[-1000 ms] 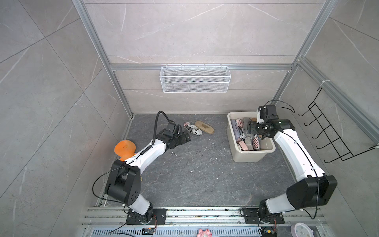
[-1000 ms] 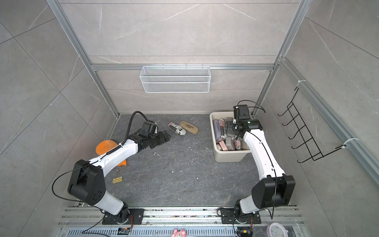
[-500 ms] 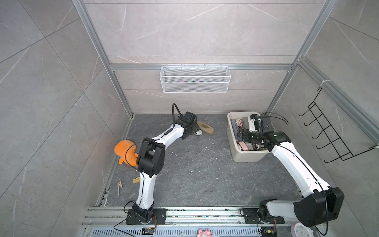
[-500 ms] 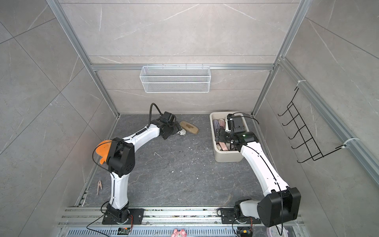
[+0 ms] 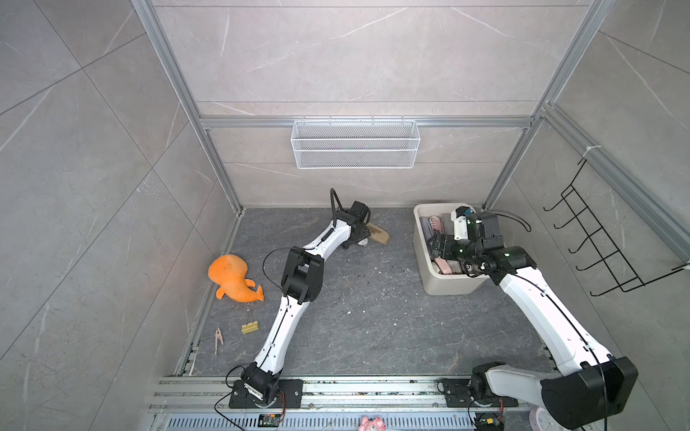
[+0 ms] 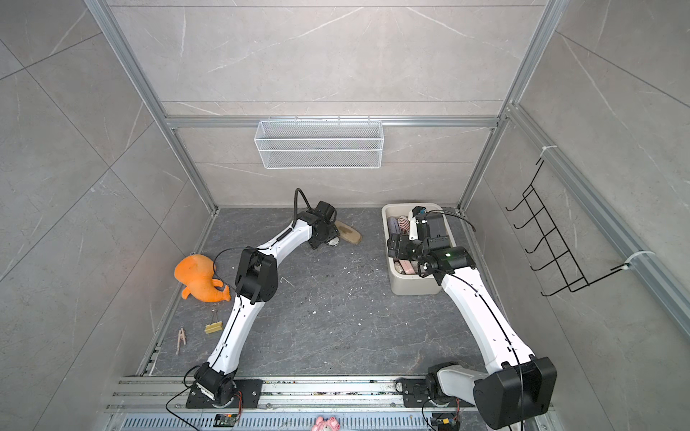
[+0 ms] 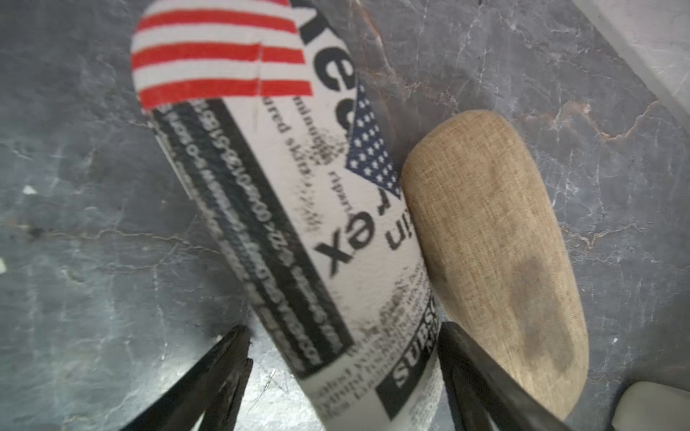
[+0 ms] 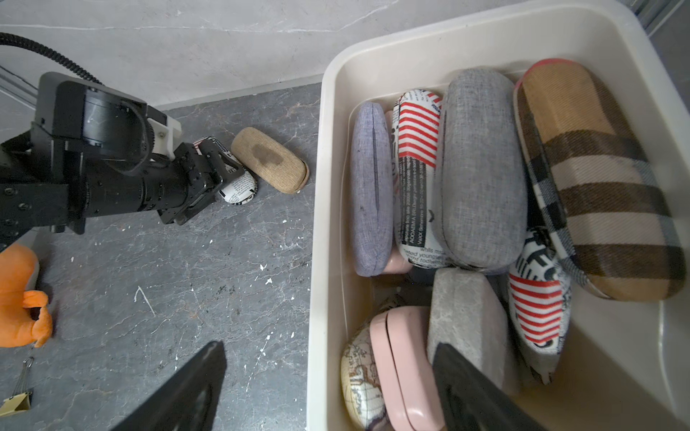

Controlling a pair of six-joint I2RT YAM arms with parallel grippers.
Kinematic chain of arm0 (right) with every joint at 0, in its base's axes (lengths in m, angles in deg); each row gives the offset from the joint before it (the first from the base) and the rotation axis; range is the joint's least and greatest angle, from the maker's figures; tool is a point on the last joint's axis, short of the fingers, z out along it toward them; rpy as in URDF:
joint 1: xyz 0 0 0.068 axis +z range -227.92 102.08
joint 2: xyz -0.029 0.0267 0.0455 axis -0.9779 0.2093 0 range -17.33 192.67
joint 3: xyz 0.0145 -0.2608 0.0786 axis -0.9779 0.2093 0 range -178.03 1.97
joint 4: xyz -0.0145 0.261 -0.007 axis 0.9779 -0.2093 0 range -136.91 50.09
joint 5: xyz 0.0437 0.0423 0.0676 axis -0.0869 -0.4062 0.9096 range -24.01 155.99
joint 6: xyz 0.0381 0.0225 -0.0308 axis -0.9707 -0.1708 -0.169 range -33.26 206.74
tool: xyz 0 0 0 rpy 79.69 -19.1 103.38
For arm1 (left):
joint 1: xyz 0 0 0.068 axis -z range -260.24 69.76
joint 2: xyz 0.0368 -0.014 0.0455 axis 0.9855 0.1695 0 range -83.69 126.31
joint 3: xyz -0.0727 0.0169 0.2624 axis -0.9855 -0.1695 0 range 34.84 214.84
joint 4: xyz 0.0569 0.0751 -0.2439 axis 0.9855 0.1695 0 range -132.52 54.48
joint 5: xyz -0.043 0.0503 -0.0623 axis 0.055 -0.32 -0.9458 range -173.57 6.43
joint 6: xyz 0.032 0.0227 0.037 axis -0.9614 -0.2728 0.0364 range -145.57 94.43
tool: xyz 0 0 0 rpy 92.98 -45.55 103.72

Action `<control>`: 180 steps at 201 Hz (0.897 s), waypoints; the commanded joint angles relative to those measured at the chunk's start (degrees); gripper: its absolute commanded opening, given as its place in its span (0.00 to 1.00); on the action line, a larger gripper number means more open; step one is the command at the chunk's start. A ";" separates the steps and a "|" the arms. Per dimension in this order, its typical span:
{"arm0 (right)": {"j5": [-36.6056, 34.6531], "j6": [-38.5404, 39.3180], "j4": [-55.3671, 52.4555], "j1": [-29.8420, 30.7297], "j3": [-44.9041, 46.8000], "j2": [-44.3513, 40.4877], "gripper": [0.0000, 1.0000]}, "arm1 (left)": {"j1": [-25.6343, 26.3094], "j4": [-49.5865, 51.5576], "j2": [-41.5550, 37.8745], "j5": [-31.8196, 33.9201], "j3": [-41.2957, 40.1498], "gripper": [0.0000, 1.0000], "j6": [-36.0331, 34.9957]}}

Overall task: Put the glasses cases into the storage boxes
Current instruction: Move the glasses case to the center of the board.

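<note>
A newspaper-print glasses case (image 7: 298,224) with a flag pattern lies on the dark floor near the back wall, touching a tan case (image 7: 496,242). My left gripper (image 7: 343,330) is open and straddles the printed case's near end. One finger sits between the two cases; the other stands clear of the printed case. In both top views the gripper (image 5: 360,239) hides most of that case, and the tan case (image 5: 379,234) shows beside it. The cream storage box (image 8: 317,224) holds several cases, among them lilac (image 8: 369,186), grey (image 8: 481,168) and plaid (image 8: 597,179). My right gripper (image 8: 330,349) hangs open and empty over the box's left wall.
An orange plush toy (image 5: 231,278), a yellow binder clip (image 5: 249,327) and a clothespin (image 5: 218,339) lie at the floor's left side. A white wire mesh basket (image 5: 354,143) hangs on the back wall. A black wire rack (image 5: 597,242) hangs on the right wall.
My left arm has stretched back and to the right, bringing its gripper onto the printed case. My right gripper has moved left across the box to its left wall.
</note>
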 commanded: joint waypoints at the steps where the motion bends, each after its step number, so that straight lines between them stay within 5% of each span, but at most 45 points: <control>1: 1.34 -1.04 1.47 0.35 1.03 -0.95 0.90 | -0.30 5.51 0.99 2.34 1.27 0.78 -0.85; 114: 1.96 -1.32 2.37 0.50 1.77 -0.24 0.90 | -3.99 0.81 -0.43 -2.12 -4.83 0.73 -13.79; 180: 3.09 -1.84 2.33 0.86 0.96 0.05 0.88 | -4.39 2.39 -4.40 1.32 -9.57 0.52 -20.53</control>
